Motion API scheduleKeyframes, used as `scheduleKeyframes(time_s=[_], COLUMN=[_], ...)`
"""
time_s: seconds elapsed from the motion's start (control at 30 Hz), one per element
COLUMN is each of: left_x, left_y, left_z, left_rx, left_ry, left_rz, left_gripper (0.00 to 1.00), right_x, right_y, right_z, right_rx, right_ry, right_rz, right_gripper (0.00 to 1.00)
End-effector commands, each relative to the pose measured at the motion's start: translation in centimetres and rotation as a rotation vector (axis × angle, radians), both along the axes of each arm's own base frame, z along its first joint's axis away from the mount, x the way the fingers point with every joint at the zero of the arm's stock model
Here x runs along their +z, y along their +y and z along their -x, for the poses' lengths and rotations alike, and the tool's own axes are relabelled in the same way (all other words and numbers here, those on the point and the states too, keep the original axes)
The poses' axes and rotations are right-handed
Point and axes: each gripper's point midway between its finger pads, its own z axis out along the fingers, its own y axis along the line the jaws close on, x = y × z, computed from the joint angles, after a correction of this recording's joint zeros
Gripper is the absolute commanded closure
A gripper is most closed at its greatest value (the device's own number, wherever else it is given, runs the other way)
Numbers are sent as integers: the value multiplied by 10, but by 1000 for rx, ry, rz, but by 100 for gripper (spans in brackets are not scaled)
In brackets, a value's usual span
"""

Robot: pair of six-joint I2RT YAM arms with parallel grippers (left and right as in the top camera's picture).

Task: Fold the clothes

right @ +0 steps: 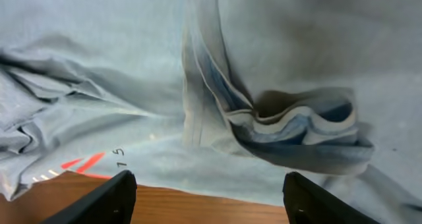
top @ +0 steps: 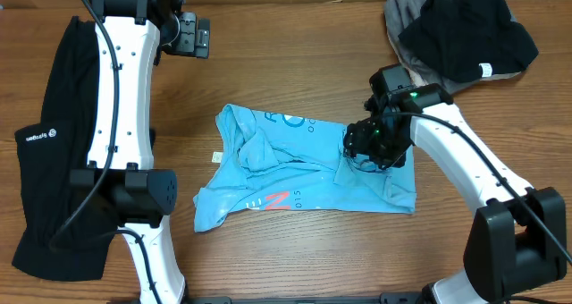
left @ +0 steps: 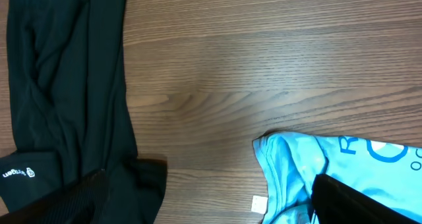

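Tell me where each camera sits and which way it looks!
Overhead: above the table, looking down at the blue T-shirt; left arm and right arm show.
Left wrist: on the left arm, facing the black garment and table; left fingers show.
Right wrist: close above the T-shirt's bunched fold; right fingers show.
All see the T-shirt.

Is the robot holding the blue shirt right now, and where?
No, nothing is held. The right gripper is open by a bunched fold of the blue T-shirt. The left gripper is open over the table.

overhead straight down, wrist views close, all share blue t-shirt (top: 304, 174)
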Motion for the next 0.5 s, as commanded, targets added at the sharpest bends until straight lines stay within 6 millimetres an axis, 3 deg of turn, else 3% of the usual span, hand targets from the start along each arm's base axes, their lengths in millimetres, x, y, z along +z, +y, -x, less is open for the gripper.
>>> scheduleKeyframes(time_s=[0.0,0.23,0.47], left_x=[9,9,3], left_y=[2,2,1], left_z=[-2,-3,-5], left_rx=[12,12,12], left_ry=[-31,-35,-20], left_rz=[15,15,14], left_gripper=[0,0,0], right_x=[17,4,-26], right_y=[-1,-51,-57], right_z=[-6,-2,5], right_rx=[-1,-52,-52], right_ry=[-44,-30,-19], right_rz=[-13,188,194], right_gripper=[25,27,36])
